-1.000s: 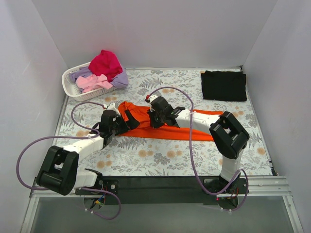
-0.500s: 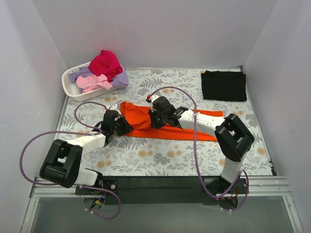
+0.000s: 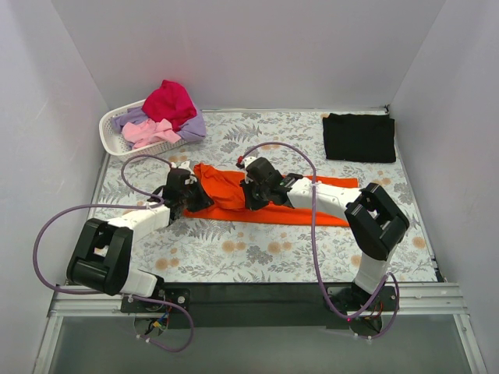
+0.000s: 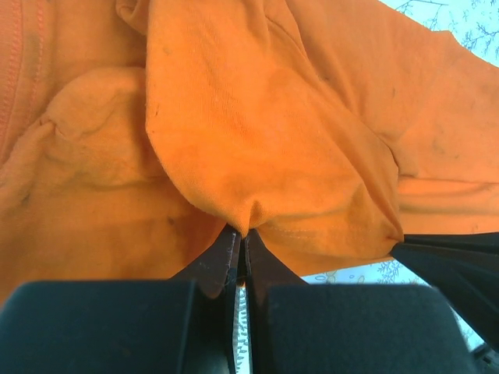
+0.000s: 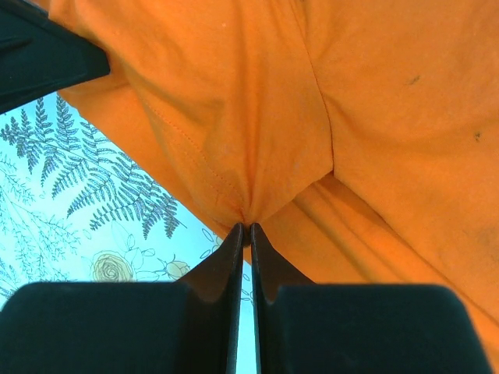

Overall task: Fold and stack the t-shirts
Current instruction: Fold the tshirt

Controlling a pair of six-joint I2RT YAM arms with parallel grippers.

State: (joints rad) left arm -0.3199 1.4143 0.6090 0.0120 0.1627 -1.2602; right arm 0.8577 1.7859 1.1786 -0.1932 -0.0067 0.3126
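A bright orange t-shirt [image 3: 257,199] lies stretched across the middle of the floral table cloth [image 3: 257,257]. My left gripper [image 3: 193,196] is shut on a pinch of its left end; the cloth [image 4: 257,171] bunches up right at the jaws [image 4: 240,232]. My right gripper [image 3: 257,193] is shut on the shirt's near edge, further right, with orange cloth [image 5: 257,117] gathered at its tips [image 5: 247,227]. A black t-shirt [image 3: 359,137] lies folded flat at the back right. Magenta [image 3: 169,101], pink [image 3: 150,132] and lavender [image 3: 191,126] t-shirts are heaped in the basket.
The white slotted basket [image 3: 117,144] stands at the back left corner. White walls close the table on three sides. Purple cables [image 3: 74,222] loop from both arms over the cloth. The arm bases sit on a black rail [image 3: 257,300] at the near edge.
The left gripper closed on the orange t-shirt's left end and shifted a little toward the back. The right gripper stays shut on the shirt and has barely moved.
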